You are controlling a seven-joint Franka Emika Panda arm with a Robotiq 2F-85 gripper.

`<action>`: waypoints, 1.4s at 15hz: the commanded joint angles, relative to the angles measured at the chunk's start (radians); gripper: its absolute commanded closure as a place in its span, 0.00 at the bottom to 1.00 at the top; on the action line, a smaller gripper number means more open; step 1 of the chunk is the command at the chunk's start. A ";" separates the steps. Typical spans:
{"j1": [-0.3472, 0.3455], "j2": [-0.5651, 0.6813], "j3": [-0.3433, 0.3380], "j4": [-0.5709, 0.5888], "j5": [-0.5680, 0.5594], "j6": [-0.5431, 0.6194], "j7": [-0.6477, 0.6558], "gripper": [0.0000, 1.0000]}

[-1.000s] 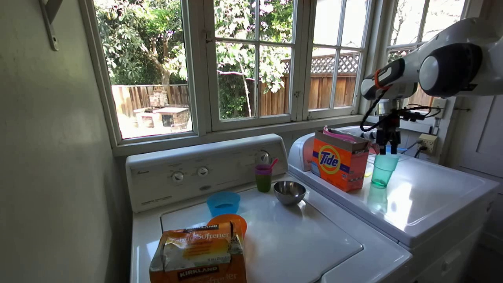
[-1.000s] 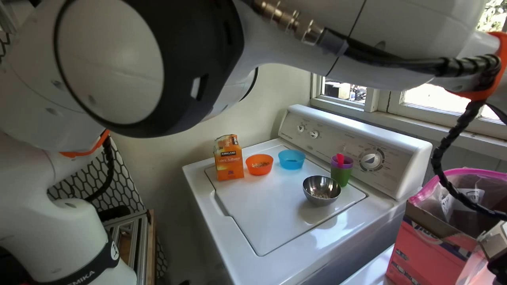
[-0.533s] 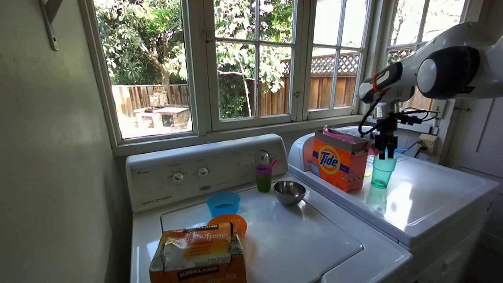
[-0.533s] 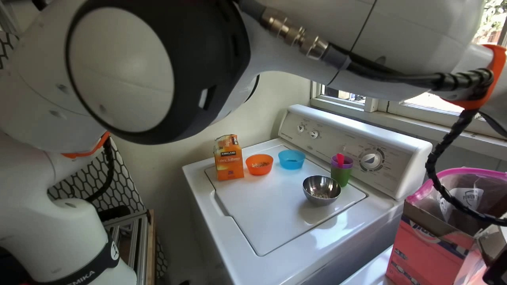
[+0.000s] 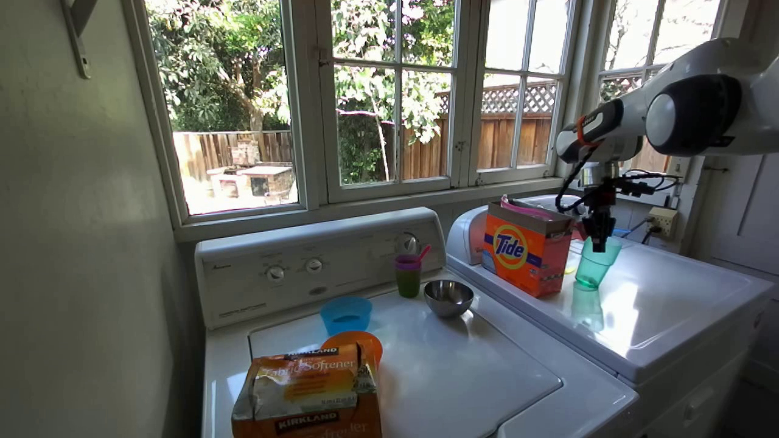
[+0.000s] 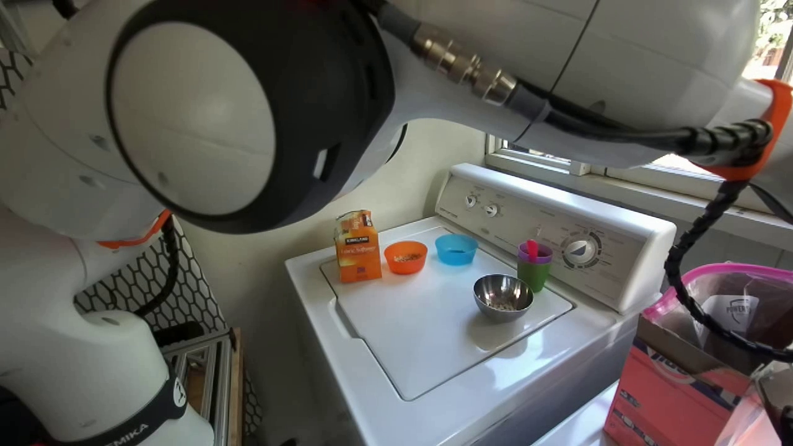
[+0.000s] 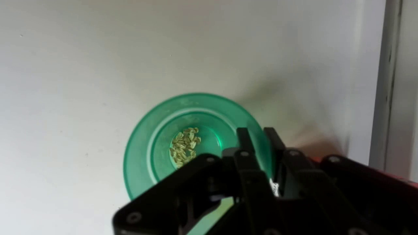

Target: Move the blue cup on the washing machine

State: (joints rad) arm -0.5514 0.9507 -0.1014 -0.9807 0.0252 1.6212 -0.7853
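Gripper [image 5: 599,246]: in an exterior view, we find it pointing down at the rim of the blue cup [image 5: 591,267].
Cup position: tilted, at the glossy top of the white appliance [image 5: 675,304], just beside the orange detergent box [image 5: 523,252]; we cannot tell whether its base rests fully on that top.
Washing machine [image 5: 438,377]: beside the white appliance, its back panel [image 5: 359,255] below the windows [image 5: 395,121].
Arm [image 6: 657,68]: in an exterior view, we see it across the upper part.
Lid [image 6: 409,347]: we note a row of softener box [image 6: 358,248], orange bowl [image 6: 406,266] and blue dish [image 6: 456,254].
Steel bowl [image 6: 503,303]: on the same lid, just beside the green cup [image 6: 533,275].
Fingers [image 7: 245,138]: in the wrist view, we see them close together, one inside the cup, one outside, its wall pinched between.
Cup contents: seed-like pieces [image 7: 184,147] on the bottom.
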 commanded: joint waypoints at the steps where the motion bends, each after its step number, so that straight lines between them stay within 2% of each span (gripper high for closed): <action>1: -0.018 0.000 0.001 0.013 0.033 -0.024 0.057 1.00; 5: -0.031 -0.030 -0.013 -0.011 0.054 -0.026 0.178 0.98; 8: -0.014 -0.051 -0.052 -0.034 0.013 -0.052 0.280 0.98; 9: -0.005 -0.057 -0.063 -0.042 -0.013 -0.077 0.271 0.98; 12: 0.046 -0.068 -0.088 -0.078 -0.113 -0.137 0.219 0.98; 16: 0.143 -0.094 -0.089 -0.168 -0.238 -0.165 0.240 0.98; 21: 0.253 -0.175 -0.085 -0.346 -0.357 -0.105 0.259 0.98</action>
State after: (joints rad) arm -0.3509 0.8791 -0.1773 -1.1563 -0.2687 1.4640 -0.5383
